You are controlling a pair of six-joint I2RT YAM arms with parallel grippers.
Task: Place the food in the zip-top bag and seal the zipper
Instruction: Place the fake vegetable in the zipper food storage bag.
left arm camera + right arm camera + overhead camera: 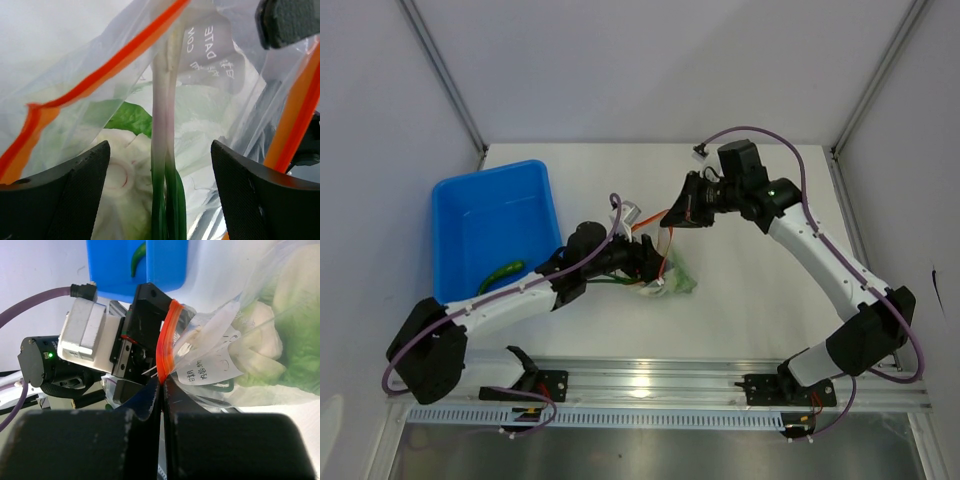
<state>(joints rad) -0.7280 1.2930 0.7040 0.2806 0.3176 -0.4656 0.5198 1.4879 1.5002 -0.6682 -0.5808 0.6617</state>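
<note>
The clear zip-top bag (672,280) lies mid-table with pale white-and-green leafy food (295,340) inside. My right gripper (162,382) is shut on its orange-red zipper (167,335) and holds the mouth up; it shows in the top view (667,222) too. My left gripper (160,165) is open at the bag's mouth (648,262). A thin green-and-white stalk (165,100) runs between its fingers (75,190) into the bag, touching neither. The zipper (110,65) crosses above it. A green pepper (500,272) lies in the blue bin.
The blue plastic bin (495,225) stands left of the bag, close beside my left arm. Purple cables loop over both arms. A metal rail runs along the near table edge (650,375). White walls close in the left, back and right.
</note>
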